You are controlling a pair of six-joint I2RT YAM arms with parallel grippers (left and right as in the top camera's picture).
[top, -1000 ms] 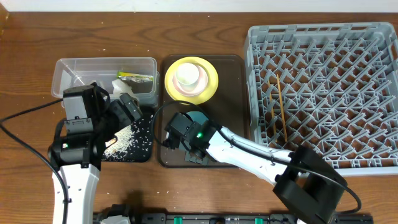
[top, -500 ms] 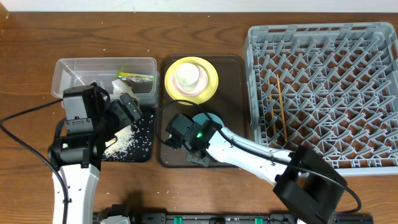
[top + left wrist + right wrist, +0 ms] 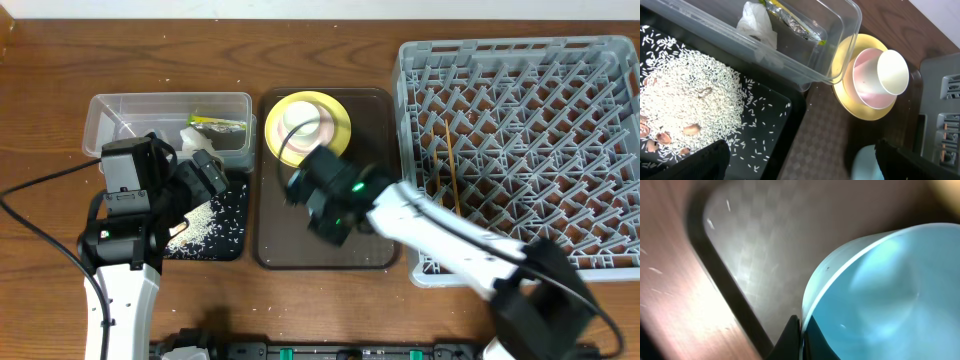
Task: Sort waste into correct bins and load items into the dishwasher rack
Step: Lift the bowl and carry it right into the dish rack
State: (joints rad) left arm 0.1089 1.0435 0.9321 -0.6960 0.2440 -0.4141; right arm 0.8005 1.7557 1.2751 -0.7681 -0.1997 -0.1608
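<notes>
Start at 9 o'clock on your desk [image 3: 60,60]. The clear tub [image 3: 105,112] holds the crumpled tissue [image 3: 756,26], with the snack wrapper [image 3: 792,22] at about 2 o'clock of it.

Just beside the tub, at its 6 o'clock, sits the black tray [image 3: 780,130]. The rice scraps [image 3: 695,100] are heaped thick in one part of it and thin out to loose grains, with a few brownish bits [image 3: 660,137] at the heap's edge. Your left hand [image 3: 800,155] hovers over this tray, released. Its fingers [image 3: 695,165] are spread wide with nothing between them.

At 3 o'clock of the two bins lies the brown serving tray [image 3: 290,245]. The yellow plate [image 3: 340,125] rests at its 12 o'clock end. The plate carries a pink cup [image 3: 865,85] with the white cup [image 3: 892,72] nested in it, tilted.

Over the tray's middle, your right hand [image 3: 799,327] is clenched on the light blue bowl [image 3: 880,295], with the rim caught between its fingers. The wrist view is blurred, so you cannot tell whether the bowl touches the tray.

At 3 o'clock again, the dishwasher rack [image 3: 560,90] stands just beside the serving tray. The chopsticks [image 3: 450,165] lie among the pegs near its left edge, running from 12 to 6 o'clock.
</notes>
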